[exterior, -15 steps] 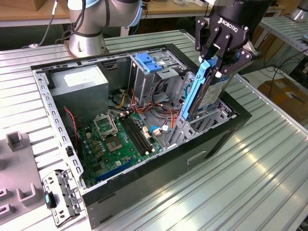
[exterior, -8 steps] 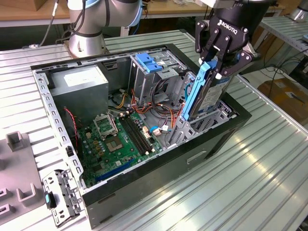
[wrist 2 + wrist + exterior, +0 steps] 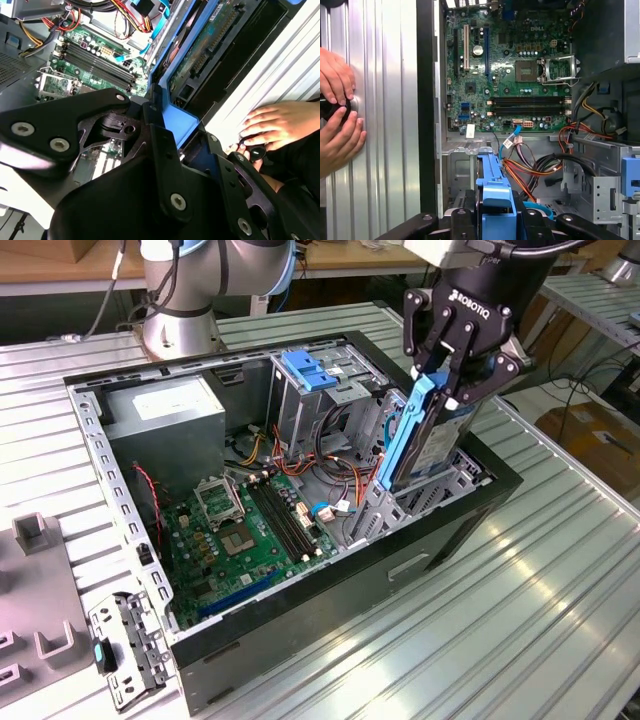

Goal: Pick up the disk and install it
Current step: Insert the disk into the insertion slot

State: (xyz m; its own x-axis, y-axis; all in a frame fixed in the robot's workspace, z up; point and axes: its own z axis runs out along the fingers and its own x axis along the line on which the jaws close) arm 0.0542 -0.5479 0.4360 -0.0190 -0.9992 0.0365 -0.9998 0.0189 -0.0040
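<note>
I am holding the disk (image 3: 440,445) clamped upright in my claw (image 3: 448,383), its lower end reaching the computer case's (image 3: 300,625) drive cage (image 3: 375,515), not yet seated.

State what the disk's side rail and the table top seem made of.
The disk's side rail looks like plastic: uniform bright blue, matte, moulded. The table top looks like bare aluminium: silver, ribbed, with streaky reflections.
</note>
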